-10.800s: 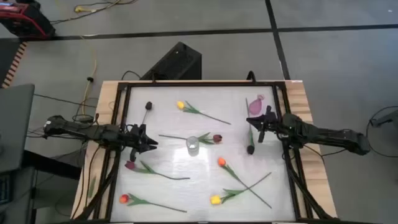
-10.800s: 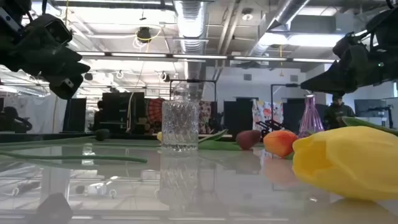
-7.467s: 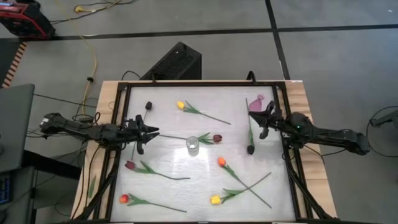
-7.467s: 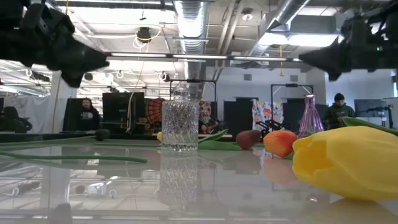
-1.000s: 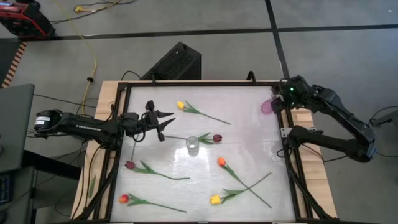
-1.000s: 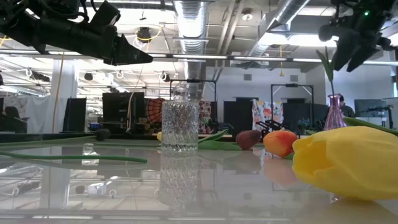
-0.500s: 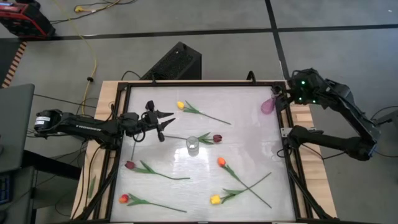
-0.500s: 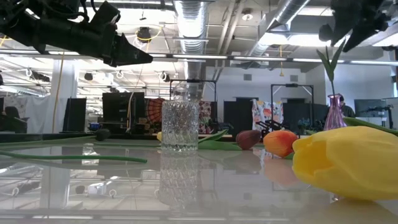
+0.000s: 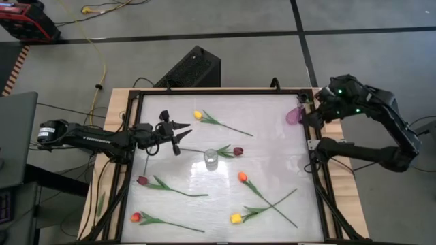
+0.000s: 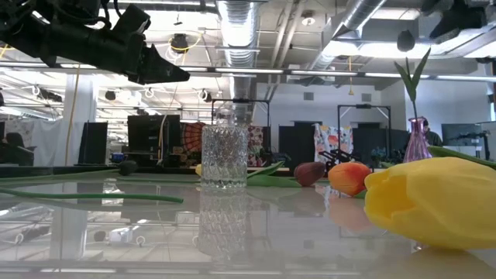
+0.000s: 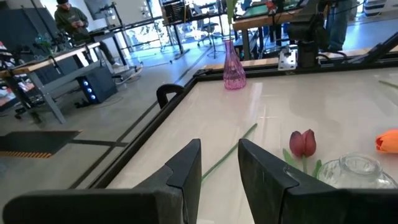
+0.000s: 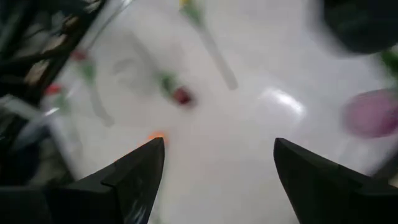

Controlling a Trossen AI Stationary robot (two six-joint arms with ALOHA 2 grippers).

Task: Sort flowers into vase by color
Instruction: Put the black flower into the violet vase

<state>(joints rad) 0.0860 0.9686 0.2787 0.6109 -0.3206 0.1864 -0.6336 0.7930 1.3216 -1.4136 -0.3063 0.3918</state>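
Yellow tulip [image 9: 236, 218] and red tulip [image 9: 135, 218] lie nearest on the surface [image 9: 272, 163]; clear vase [image 9: 210, 159] mid-surface; purple vase [image 9: 293, 116] far right. Left end effector [image 9: 181, 134] is raised, partly parted, empty; right end effector [image 12: 214, 162] is spread wide, empty.

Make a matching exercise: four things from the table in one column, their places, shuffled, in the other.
Things:
1. pink vase
2. clear glass vase
3. orange tulip
4. right tool

Places:
A. middle of the table
B. raised above the table's right edge, open
C. far right corner, stem standing in it
D. lying flat near the clear vase

Pairs: 1-C, 2-A, 3-D, 4-B
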